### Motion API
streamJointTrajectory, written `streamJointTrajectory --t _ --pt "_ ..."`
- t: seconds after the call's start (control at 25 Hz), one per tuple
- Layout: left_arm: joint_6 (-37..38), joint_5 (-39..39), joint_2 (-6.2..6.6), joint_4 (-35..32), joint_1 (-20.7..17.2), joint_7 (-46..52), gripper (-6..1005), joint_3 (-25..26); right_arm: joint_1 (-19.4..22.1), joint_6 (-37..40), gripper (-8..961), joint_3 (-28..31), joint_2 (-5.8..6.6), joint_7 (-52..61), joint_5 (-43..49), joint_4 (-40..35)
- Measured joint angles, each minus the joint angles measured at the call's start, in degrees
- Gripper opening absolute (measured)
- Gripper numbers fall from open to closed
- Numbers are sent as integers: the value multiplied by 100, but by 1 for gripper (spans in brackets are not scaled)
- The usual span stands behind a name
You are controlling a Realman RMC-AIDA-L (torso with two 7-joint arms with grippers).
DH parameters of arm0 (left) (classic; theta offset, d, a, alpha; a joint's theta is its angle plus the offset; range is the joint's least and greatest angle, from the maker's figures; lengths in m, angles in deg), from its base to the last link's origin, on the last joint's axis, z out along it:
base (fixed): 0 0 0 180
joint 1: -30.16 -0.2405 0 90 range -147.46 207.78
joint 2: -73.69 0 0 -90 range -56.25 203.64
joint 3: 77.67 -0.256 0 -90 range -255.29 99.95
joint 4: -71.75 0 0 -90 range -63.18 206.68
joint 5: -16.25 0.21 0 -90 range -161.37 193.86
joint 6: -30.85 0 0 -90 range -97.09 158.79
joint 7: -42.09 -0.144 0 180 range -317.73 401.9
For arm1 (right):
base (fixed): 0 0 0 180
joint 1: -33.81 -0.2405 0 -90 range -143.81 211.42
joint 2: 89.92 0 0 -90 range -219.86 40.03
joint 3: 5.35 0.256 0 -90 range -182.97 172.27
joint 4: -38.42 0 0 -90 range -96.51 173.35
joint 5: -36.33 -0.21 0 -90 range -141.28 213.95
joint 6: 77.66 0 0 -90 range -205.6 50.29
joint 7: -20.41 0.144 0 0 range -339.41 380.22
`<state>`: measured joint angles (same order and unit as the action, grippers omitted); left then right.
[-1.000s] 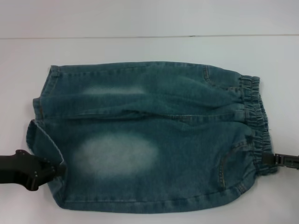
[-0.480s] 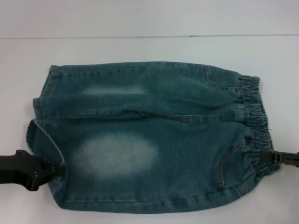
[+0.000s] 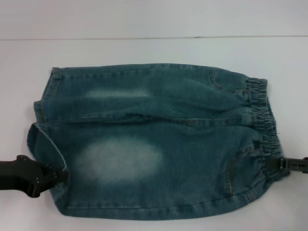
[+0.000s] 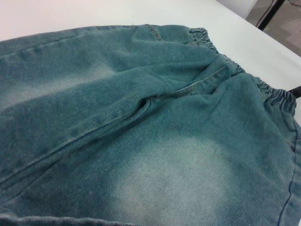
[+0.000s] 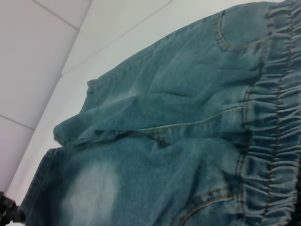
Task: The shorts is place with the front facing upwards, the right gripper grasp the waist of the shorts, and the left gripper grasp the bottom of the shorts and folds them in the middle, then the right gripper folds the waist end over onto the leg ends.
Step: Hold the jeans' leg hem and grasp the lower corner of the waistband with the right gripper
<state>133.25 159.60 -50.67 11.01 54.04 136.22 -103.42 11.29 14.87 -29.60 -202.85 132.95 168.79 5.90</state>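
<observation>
Blue denim shorts (image 3: 159, 139) lie flat, front up, on the white table (image 3: 144, 50). The elastic waist (image 3: 262, 115) points right and the leg ends (image 3: 45, 110) point left. My left gripper (image 3: 61, 175) sits at the near leg's hem, shut on its edge. At the near end of the waist, my right gripper (image 3: 273, 164) is open at the bunched band. The left wrist view looks along the shorts (image 4: 141, 117) toward the waist. In the right wrist view the waist (image 5: 273, 141) lies close and the legs are farther off.
Bare white table surrounds the shorts on every side, with a seam line (image 3: 154, 37) across the back. A dark stand leg (image 4: 270, 14) and the floor show beyond the table edge in the left wrist view.
My right gripper has slid slightly inward onto the waistband, and the cloth there has bunched and shifted at the near corner. The left gripper has stayed put.
</observation>
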Motion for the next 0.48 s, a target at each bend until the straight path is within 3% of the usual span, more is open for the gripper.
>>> streamJointTrajectory --t 0.24,0.48 --pt "8 -67 0 2 -4 0 37 -10 -68 41 905 -362 -5 75 1 0" --pt "49 -233 6 -15 -50 0 38 -68 -60 -23 657 -331 -4 43 -22 -69"
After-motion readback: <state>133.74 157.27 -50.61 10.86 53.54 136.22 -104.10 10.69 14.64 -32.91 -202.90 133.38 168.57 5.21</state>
